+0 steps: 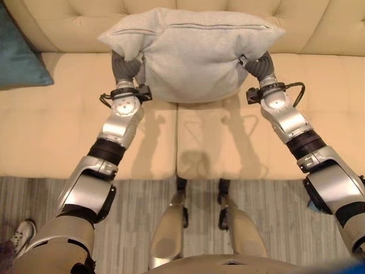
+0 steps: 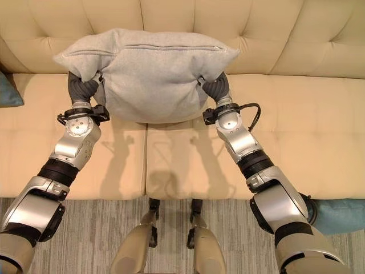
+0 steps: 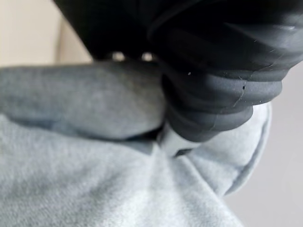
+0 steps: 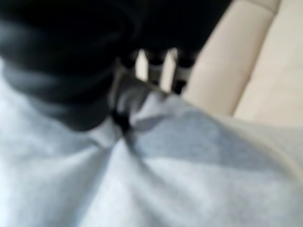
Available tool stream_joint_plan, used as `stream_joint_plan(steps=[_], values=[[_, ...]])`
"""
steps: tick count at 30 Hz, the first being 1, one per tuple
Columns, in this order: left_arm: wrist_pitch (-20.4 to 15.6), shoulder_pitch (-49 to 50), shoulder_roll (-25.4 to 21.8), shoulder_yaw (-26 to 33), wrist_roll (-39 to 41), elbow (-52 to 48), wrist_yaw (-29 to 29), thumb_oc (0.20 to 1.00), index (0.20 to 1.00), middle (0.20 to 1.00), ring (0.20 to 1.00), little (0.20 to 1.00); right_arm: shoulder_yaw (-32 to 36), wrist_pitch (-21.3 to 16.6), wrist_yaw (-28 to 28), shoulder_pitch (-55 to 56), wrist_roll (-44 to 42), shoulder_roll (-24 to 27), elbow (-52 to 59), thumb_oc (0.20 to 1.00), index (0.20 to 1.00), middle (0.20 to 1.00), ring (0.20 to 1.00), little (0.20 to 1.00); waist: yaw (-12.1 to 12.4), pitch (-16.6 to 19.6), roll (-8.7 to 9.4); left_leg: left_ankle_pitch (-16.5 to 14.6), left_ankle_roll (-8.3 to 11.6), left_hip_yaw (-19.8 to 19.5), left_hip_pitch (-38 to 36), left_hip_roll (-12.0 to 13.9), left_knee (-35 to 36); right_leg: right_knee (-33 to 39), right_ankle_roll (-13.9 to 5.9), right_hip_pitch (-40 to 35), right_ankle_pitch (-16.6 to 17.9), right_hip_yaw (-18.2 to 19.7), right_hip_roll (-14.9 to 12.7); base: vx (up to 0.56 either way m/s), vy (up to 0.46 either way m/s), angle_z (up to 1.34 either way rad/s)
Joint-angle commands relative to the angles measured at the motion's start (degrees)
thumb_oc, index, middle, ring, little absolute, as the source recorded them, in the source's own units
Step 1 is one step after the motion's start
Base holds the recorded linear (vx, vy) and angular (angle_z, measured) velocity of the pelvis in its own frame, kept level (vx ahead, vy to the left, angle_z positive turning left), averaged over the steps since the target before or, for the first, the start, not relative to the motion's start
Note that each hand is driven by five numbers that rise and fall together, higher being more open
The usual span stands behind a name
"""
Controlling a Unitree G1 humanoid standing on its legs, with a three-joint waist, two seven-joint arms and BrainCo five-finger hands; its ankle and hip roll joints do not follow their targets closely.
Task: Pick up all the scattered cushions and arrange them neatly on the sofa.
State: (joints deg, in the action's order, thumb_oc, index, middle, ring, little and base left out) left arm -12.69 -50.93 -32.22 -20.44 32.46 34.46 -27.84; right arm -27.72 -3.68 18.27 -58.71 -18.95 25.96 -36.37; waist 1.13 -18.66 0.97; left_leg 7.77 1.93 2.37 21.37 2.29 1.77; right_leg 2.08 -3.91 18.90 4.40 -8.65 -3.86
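A light grey cushion (image 1: 191, 54) with a zip along its top edge hangs in front of the beige sofa's backrest (image 1: 74, 23), just above the seat. My left hand (image 1: 126, 67) grips its left side and my right hand (image 1: 259, 65) its right side, each dug into bunched fabric below a top corner. In the left wrist view the thumb (image 3: 170, 142) presses into a fold of the cushion (image 3: 94, 179). In the right wrist view dark-tipped fingers (image 4: 156, 66) reach over the cushion (image 4: 180, 170), pinching the cloth.
A teal cushion (image 1: 20, 54) leans at the left end of the sofa seat (image 1: 57, 125). Another teal shape (image 2: 339, 214) lies on the floor at the lower right. A striped rug (image 1: 148, 194) runs along the sofa front. A person's shoe (image 1: 20, 234) stands at lower left.
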Motion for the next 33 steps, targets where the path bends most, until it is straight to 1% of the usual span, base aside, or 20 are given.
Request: stream_joint_plan(steps=[1,3,8,9,10,11,12,15,16,17,18,19,20,22,23,24,25,28,29,33], values=[[-5.95,-10.81,-4.62,-0.83,-2.97,-0.30,-0.68,0.200,0.200,0.200,0.200,0.200,-2.20,-5.59,-0.02,-10.92,-0.73,-1.50,2.49,0.200,0.200,0.200,0.200,0.200,1.22,1.61,4.27,-3.78,2.56,-0.85,0.77,-1.00,-3.86,-1.81,-5.72,2.13,2.67,5.41,-2.17,0.00,0.000,0.00],[-5.93,-12.61,-5.81,-1.31,-2.37,2.20,-0.55,0.200,0.200,0.200,0.200,0.200,-4.24,-5.63,-0.13,-14.12,-0.31,-1.10,0.60,0.200,0.200,0.200,0.200,0.200,1.71,0.81,4.55,-3.34,2.81,-1.35,2.64,-0.85,-3.77,-1.45,-5.74,3.88,3.28,5.42,-1.94,0.00,-0.015,0.00],[-5.92,-14.43,-6.55,-1.92,-0.99,5.03,0.23,0.200,0.200,0.200,0.200,0.200,-6.43,-5.23,-0.43,-16.94,0.06,-0.68,-2.34,0.200,0.200,0.200,0.200,0.200,2.00,0.45,4.86,-2.68,3.15,-2.08,4.48,-0.75,-3.51,-0.70,-5.67,5.20,3.74,5.25,-1.59,0.02,-0.025,0.10],[-5.59,-16.54,-7.45,-2.96,-0.94,7.40,0.25,1.000,1.000,1.000,1.000,1.000,-7.73,-4.93,-0.42,-18.63,0.33,-0.31,-4.89,0.401,0.401,0.401,0.401,0.401,2.27,0.04,4.95,-2.80,3.27,-2.47,4.98,-0.68,-3.59,-0.54,-5.68,5.39,3.54,5.22,-1.39,0.02,-0.031,0.08],[-5.63,-16.73,-7.49,-3.01,-0.89,7.51,0.30,1.000,1.000,1.000,1.000,1.000,-7.71,-4.96,-0.43,-18.77,0.31,-0.29,-4.95,0.495,0.495,0.495,0.495,0.495,2.22,0.04,5.01,-2.50,3.25,-2.48,5.22,-0.75,-3.55,-0.51,-5.68,5.61,3.76,5.22,-1.46,0.01,-0.036,0.04],[-5.34,-17.83,-8.24,-3.60,-1.26,8.53,0.32,1.000,1.000,1.000,1.000,1.000,-8.70,-4.82,-0.49,-20.12,0.57,-0.17,-5.99,0.730,0.730,0.730,0.730,0.730,2.37,-0.33,5.03,-2.32,3.33,-2.85,5.62,-0.75,-3.56,-0.58,-5.68,6.00,3.77,5.23,-1.40,0.01,-0.033,-0.01],[-5.39,-18.90,-8.99,-3.76,-0.74,9.66,0.50,1.000,1.000,1.000,1.000,1.000,-9.61,-4.66,-0.53,-21.72,0.49,0.28,-7.08,1.000,1.000,1.000,1.000,1.000,2.67,-0.77,4.87,-2.45,3.38,-3.59,5.82,-0.78,-3.52,-0.76,-5.51,6.25,3.47,5.26,-1.18,0.01,-0.032,-0.02],[-5.41,-20.27,-10.27,-4.15,0.18,11.34,1.11,1.000,1.000,1.000,1.000,1.000,-10.66,-4.58,-0.62,-23.34,0.18,0.91,-9.24,1.000,1.000,1.000,1.000,1.000,2.88,-1.17,4.77,-1.97,3.48,-3.94,6.24,-0.85,-3.20,-0.89,-5.48,6.83,3.57,5.27,-1.26,0.01,-0.015,-0.02],[-5.22,-20.49,-11.03,-4.40,0.29,11.98,1.58,1.000,1.000,1.000,1.000,1.000,-11.22,-4.27,-0.84,-24.03,0.19,1.45,-10.05,1.000,1.000,1.000,1.000,1.000,3.02,-1.29,4.58,-2.18,3.53,-4.03,6.04,-0.85,-3.13,-0.96,-5.46,6.65,3.28,5.28,-1.13,0.02,0.000,-0.04],[-5.10,-21.18,-12.94,-4.77,0.91,13.37,2.23,1.000,1.000,1.000,1.000,1.000,-12.38,-4.10,-1.03,-25.31,0.12,2.70,-11.51,1.000,1.000,1.000,1.000,1.000,3.26,-1.72,4.39,-1.60,3.63,-4.41,6.41,-0.99,-2.84,-0.96,-5.41,7.17,3.58,5.29,-1.09,0.00,0.000,0.00],[-5.13,-21.30,-12.96,-4.80,0.97,13.46,2.29,1.000,1.000,1.000,1.000,1.000,-12.40,-4.12,-1.05,-25.42,0.08,2.71,-11.58,1.000,1.000,1.000,1.000,1.000,3.23,-1.72,4.39,-1.54,3.63,-4.44,6.48,-1.00,-2.81,-0.96,-5.41,7.25,3.60,5.27,-1.10,0.00,0.000,0.00],[-4.91,-21.37,-13.92,-4.72,1.33,14.47,2.67,1.000,1.000,1.000,1.000,1.000,-12.90,-3.94,-1.38,-25.85,0.23,3.70,-12.49,1.000,1.000,1.000,1.000,1.000,3.25,-1.81,4.31,-1.45,3.70,-4.56,6.46,-1.00,-2.58,-0.92,-5.37,7.26,3.61,5.29,-1.06,0.00,0.000,0.00],[-4.50,-21.62,-16.07,-5.17,1.23,16.30,3.33,1.000,1.000,1.000,1.000,1.000,-14.07,-3.56,-1.71,-26.46,0.50,5.35,-13.83,1.000,1.000,1.000,1.000,1.000,3.41,-2.00,4.01,-1.28,3.84,-4.66,6.09,-0.85,-1.87,-0.88,-5.41,7.17,3.35,5.22,-0.98,0.00,0.000,0.00],[-4.17,-21.71,-18.07,-5.39,1.64,18.39,4.24,1.000,1.000,1.000,1.000,1.000,-14.69,-3.56,-2.06,-27.27,0.23,7.17,-14.67,1.000,1.000,1.000,1.000,1.000,3.44,-1.91,3.78,-0.32,4.03,-4.83,6.18,-0.94,-0.71,-0.52,-5.43,7.34,3.62,5.14,-0.94,0.01,0.003,0.03],[-4.11,-21.29,-19.77,-5.12,2.39,20.05,5.05,1.000,1.000,1.000,1.000,1.000,-15.44,-3.46,-2.43,-28.06,-0.21,9.56,-15.91,1.000,1.000,1.000,1.000,1.000,3.58,-1.84,3.62,0.42,4.33,-4.99,5.96,-0.89,0.54,-0.06,-5.51,7.33,3.75,5.03,-0.84,0.01,0.004,0.05],[-4.16,-21.37,-19.77,-5.13,2.45,20.15,5.14,1.000,1.000,1.000,1.000,1.000,-15.49,-3.50,-2.47,-28.14,-0.26,9.57,-15.98,1.000,1.000,1.000,1.000,1.000,3.54,-1.80,3.58,0.56,4.34,-5.03,5.96,-0.89,0.72,-0.02,-5.50,7.38,3.78,4.98,-0.84,0.03,-0.005,0.04],[-4.13,-20.72,-20.68,-4.77,2.46,20.47,5.42,1.000,1.000,1.000,1.000,1.000,-15.52,-3.58,-2.50,-28.22,-0.48,10.81,-16.28,1.000,1.000,1.000,1.000,1.000,3.66,-1.89,3.43,0.69,4.57,-5.04,5.43,-0.81,1.35,0.12,-5.53,7.10,3.62,4.83,-0.75,0.01,-0.004,0.06],[-4.85,-17.56,-22.13,-2.18,3.30,19.12,5.64,1.000,1.000,1.000,1.000,1.000,-15.63,-3.68,-2.39,-28.33,-0.62,13.98,-15.85,1.000,1.000,1.000,1.000,1.000,3.88,-1.94,3.26,1.48,4.90,-5.01,5.45,-0.92,2.30,0.38,-5.65,7.45,3.81,4.44,-0.70,0.01,-0.001,0.07],[-5.58,-13.93,-23.27,0.64,4.11,18.47,5.84,1.000,1.000,1.000,1.000,1.000,-15.68,-3.73,-2.44,-28.43,-0.42,15.99,-15.36,1.000,1.000,1.000,1.000,1.000,4.33,-1.98,3.43,1.44,4.92,-4.91,5.34,-0.93,2.37,0.65,-5.64,7.41,3.89,4.45,-0.62,0.01,0.004,0.07],[-5.79,-7.23,-23.89,5.85,6.01,18.44,6.59,1.000,1.000,1.000,1.000,1.000,-15.53,-4.23,-2.02,-28.82,-0.45,18.46,-14.30,1.000,1.000,1.000,1.000,1.000,4.62,-2.27,3.41,1.39,5.05,-4.74,5.04,-0.93,2.30,0.97,-5.58,7.20,3.97,4.81,-0.58,0.00,0.001,0.01]])
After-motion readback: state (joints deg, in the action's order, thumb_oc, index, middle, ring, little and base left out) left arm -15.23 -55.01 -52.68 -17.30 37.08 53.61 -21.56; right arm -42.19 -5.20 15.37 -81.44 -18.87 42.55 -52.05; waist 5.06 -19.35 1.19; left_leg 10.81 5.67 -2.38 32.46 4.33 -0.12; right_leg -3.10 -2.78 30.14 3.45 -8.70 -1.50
